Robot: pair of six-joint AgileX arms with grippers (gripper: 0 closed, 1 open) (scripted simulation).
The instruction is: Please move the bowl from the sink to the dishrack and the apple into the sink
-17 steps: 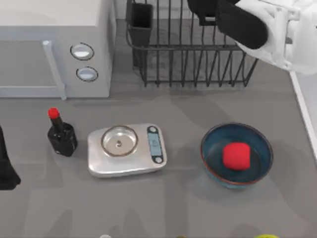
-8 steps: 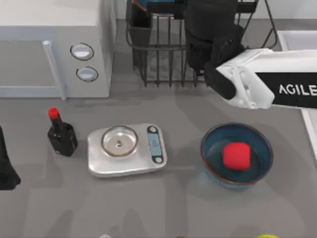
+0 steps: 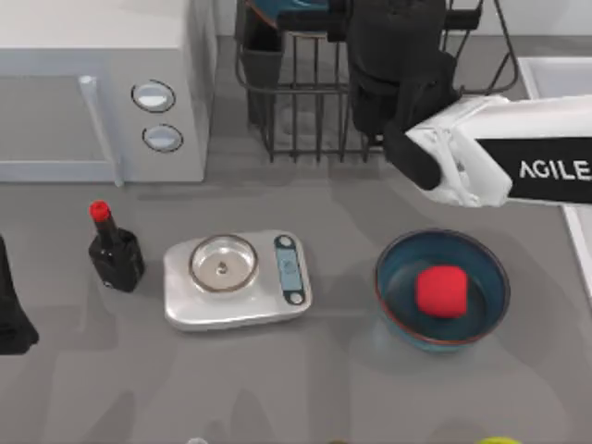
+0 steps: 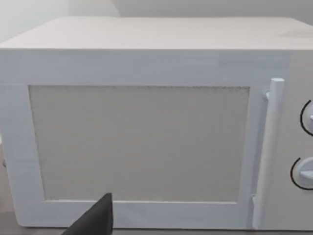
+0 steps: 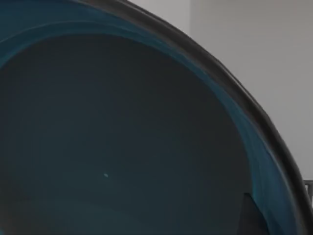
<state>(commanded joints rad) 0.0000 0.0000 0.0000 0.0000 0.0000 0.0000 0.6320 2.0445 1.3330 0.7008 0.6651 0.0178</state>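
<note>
The right gripper (image 3: 388,69) hangs over the dishrack (image 3: 305,120) at the back of the table, with the bowl (image 3: 277,11) at the rack's far edge, just beside it; the gripper grips the bowl. In the right wrist view the bowl (image 5: 117,132) faces the camera with its dark hollow, rim tilted (no long axis, being round). The apple (image 3: 440,290) sits in a second bowl (image 3: 398,296) on the table, left of the sink (image 3: 555,74). The left arm (image 3: 14,314) stays at the table's left edge.
</note>
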